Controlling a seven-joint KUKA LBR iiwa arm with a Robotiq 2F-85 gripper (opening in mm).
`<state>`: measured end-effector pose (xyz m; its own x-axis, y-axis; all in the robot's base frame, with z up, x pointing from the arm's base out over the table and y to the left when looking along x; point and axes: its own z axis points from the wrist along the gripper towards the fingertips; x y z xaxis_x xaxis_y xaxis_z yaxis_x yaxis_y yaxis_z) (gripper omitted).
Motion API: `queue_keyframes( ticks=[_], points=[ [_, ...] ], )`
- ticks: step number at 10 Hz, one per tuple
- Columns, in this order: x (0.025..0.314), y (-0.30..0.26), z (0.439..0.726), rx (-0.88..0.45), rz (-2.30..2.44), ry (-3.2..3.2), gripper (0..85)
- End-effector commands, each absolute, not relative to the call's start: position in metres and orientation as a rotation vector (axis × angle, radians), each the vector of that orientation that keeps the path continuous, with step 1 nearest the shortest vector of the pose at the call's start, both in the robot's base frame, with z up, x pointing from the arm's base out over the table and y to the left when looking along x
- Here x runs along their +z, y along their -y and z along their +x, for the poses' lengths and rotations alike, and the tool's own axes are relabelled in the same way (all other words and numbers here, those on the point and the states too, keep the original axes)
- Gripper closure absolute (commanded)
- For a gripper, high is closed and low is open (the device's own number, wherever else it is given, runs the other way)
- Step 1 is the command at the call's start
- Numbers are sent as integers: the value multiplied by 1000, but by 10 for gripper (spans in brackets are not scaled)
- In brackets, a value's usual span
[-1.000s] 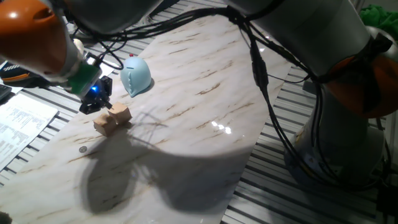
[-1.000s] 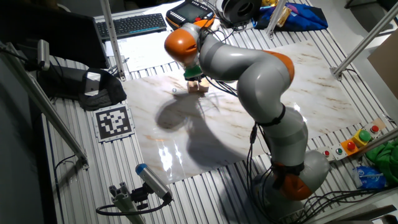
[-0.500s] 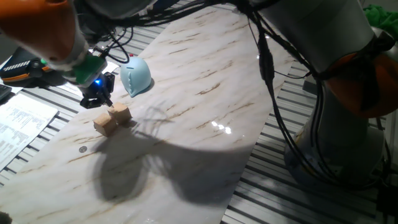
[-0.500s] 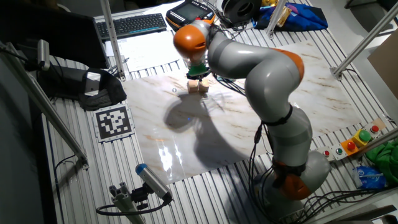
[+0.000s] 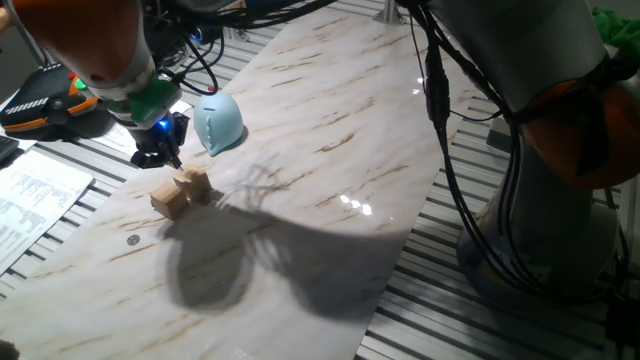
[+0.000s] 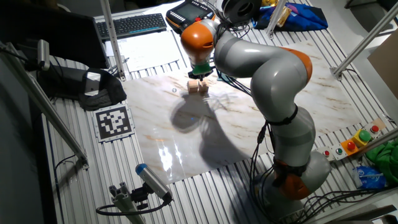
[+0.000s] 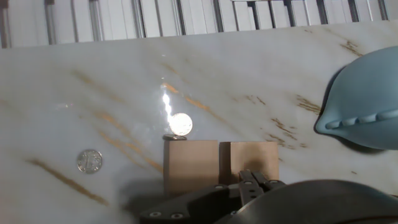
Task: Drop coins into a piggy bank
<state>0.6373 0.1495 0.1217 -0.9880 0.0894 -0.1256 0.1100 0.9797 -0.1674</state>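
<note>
The pale blue piggy bank (image 5: 218, 124) stands on the marble table; in the hand view it (image 7: 367, 102) fills the right edge. Two tan wooden cubes (image 5: 180, 192) sit side by side in front of it. One small grey coin (image 5: 133, 240) lies left of the cubes, also in the hand view (image 7: 89, 160). A bright round coin-like disc (image 7: 181, 124) lies just beyond the cubes (image 7: 221, 165). My gripper (image 5: 160, 155) hovers just above the cubes, left of the piggy bank. Its fingertips (image 7: 252, 180) are pressed together; I see nothing between them. In the other fixed view my arm hides the piggy bank.
An orange-and-black case (image 5: 45, 100) and printed papers (image 5: 35, 195) lie off the table's left edge. A keyboard (image 6: 134, 23) sits beyond the table. The slatted metal frame (image 5: 470, 320) surrounds the marble top.
My gripper has risen a little off the cubes and shifted toward the piggy bank. The arm swung with it. The cubes and the coin have not moved.
</note>
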Motion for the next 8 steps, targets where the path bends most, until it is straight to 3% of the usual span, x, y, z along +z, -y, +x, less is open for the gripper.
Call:
queue_keyframes(
  ticks=[1,5,8],
  points=[
    [122,-149,637,-264,147,-3009,850],
    [125,-144,638,-271,68,-3013,850],
    [124,-137,638,-186,103,-3023,850]
  ],
)
